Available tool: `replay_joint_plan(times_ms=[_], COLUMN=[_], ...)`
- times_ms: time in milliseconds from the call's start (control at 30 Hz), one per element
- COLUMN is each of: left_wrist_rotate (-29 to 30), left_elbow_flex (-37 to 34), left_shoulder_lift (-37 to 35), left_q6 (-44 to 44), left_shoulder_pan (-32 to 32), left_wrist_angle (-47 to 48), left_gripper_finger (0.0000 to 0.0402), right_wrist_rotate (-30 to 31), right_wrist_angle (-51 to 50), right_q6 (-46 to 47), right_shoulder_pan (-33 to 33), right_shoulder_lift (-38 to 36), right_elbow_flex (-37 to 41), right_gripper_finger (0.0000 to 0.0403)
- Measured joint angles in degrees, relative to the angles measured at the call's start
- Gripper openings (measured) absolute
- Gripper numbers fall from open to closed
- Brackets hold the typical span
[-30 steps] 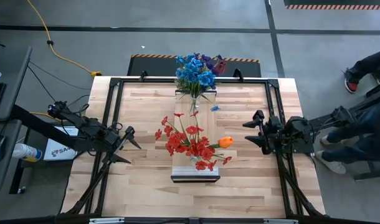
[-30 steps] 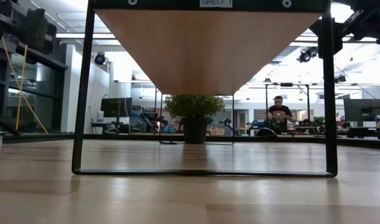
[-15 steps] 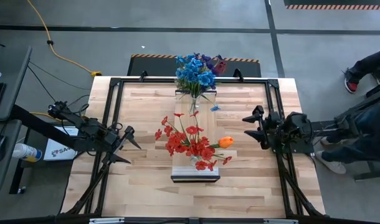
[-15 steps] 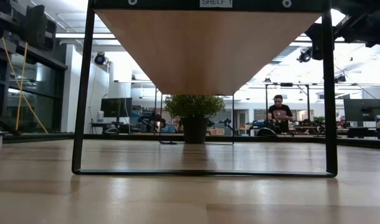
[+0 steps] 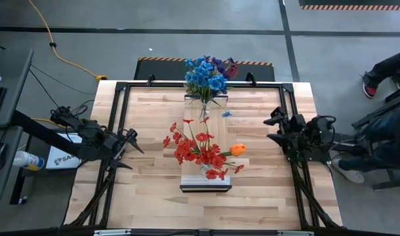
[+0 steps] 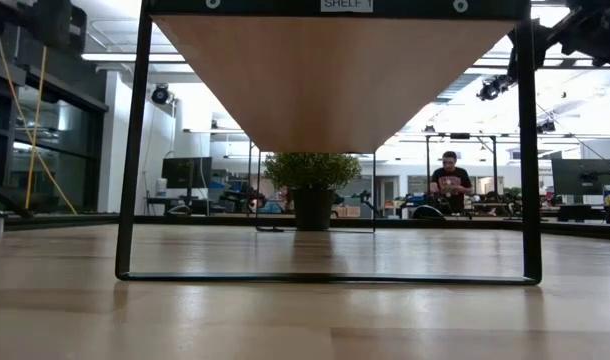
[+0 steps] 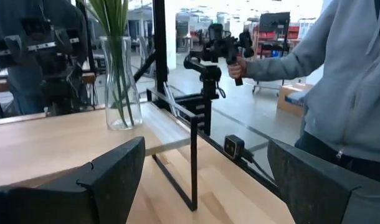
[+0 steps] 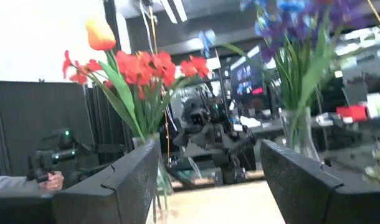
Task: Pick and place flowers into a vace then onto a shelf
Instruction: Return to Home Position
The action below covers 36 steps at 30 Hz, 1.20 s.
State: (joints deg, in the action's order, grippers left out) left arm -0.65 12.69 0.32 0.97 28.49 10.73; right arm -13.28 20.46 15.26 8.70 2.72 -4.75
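Two glass vases of flowers stand by their bases on the shelf [image 5: 216,126], a raised narrow wooden board in the middle of the table. The blue and purple flowers [image 5: 205,77] are at its far end, the red and orange flowers [image 5: 203,152] at its near end. My left gripper [image 5: 131,141] hangs open near the table's left edge, pointing at the shelf, where a vase of green stems [image 7: 121,87] shows in its wrist view. My right gripper [image 5: 274,126] hangs open near the right edge, facing both bunches [image 8: 146,68] [image 8: 302,37]. Neither gripper holds anything.
A black frame [image 5: 118,124] runs along the table's edges. The shelf stands on black legs [image 6: 135,150], and its underside [image 6: 330,70] fills the low view. A person in a grey top [image 7: 346,81] stands just beyond the table's near side. A bushy potted plant [image 6: 310,185] stands far behind.
My right gripper has swung toward the table's far edge and drawn back a little toward the right edge, away from the shelf, staying open. My left gripper has risen slightly and pulled back toward the left edge. The vases and flowers have not moved.
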Motion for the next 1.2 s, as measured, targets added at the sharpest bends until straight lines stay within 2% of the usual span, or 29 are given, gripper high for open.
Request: replay_joint_plan(times_ms=[133, 367, 867, 967, 1067, 1200], left_wrist_rotate=[-0.5, -0.6, -1.0, -0.9, -4.6, -15.6], left_elbow_flex=[0.3, -2.1, -8.3, -8.3, -8.3, -8.3], left_shoulder_lift=[0.0, 0.0, 0.1, 0.0, 0.0, 0.0], left_q6=[0.4, 1.8, 5.4, 6.4, 6.3, 5.1], left_shoulder_pan=[0.0, 0.0, -0.2, -2.7, -8.1, -17.3], left_wrist_angle=[0.5, -1.1, -9.7, -10.6, -10.2, -9.8], left_gripper_finger=[0.0369, 0.0369, 0.0369, 0.0369, 0.0369, 0.0369], right_wrist_rotate=[0.0, 1.2, 0.7, 0.7, 0.7, 0.1], right_wrist_angle=[-4.5, -7.1, -7.8, -7.8, -7.8, -7.7], right_q6=[0.7, -1.0, -2.9, -2.9, -2.8, -2.8], right_shoulder_pan=[0.3, 0.3, 0.3, 0.3, 0.3, 0.3], right_shoulder_lift=[-2.4, -2.0, -2.0, -2.0, -2.0, -2.0], right_elbow_flex=[0.0, 0.0, 0.0, 0.0, 0.0, 0.0], right_gripper_finger=[0.0269, 0.0268, 0.0266, 0.0267, 0.0269, 0.0266])
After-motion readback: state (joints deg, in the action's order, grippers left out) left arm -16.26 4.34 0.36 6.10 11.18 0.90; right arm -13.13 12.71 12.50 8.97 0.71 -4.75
